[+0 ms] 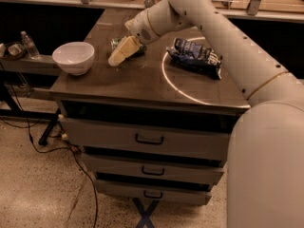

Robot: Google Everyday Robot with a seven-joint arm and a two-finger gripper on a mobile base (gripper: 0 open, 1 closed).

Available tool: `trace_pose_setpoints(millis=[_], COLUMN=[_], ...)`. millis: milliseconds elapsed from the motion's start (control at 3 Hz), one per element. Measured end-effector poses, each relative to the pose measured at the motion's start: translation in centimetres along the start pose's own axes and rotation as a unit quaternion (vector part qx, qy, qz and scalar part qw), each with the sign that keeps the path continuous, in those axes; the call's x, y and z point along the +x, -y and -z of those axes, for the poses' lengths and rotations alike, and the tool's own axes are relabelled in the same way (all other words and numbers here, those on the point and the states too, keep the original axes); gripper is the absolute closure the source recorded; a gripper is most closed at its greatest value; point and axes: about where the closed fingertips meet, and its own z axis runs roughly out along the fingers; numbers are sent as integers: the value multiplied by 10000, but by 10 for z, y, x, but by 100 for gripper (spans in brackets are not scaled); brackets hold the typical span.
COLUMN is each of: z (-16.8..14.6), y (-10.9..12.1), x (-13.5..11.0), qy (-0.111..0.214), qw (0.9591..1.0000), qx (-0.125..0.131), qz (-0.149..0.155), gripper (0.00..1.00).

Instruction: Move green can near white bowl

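Your end effector (122,52) hangs over the left half of the bench (142,87), the green can (117,42) lying just behind it. It is open and holds nothing.

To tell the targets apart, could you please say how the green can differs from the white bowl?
The round white bowl is plain and fully visible near the left edge of the brown tabletop; the mottled green can is darker, narrower and half hidden behind the tool. Both rest on it.

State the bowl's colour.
White bowl, camera view; the hand is right of it, by the green can.
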Motion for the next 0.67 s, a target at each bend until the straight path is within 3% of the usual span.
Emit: trace_pose_setpoints(millis=[333, 667], z=[43, 126], y=[34, 78], x=[0, -4], qy=[-9, -115], qw=[9976, 9827], qx=[688, 1829], qz=[62, 267], gripper=[0, 0])
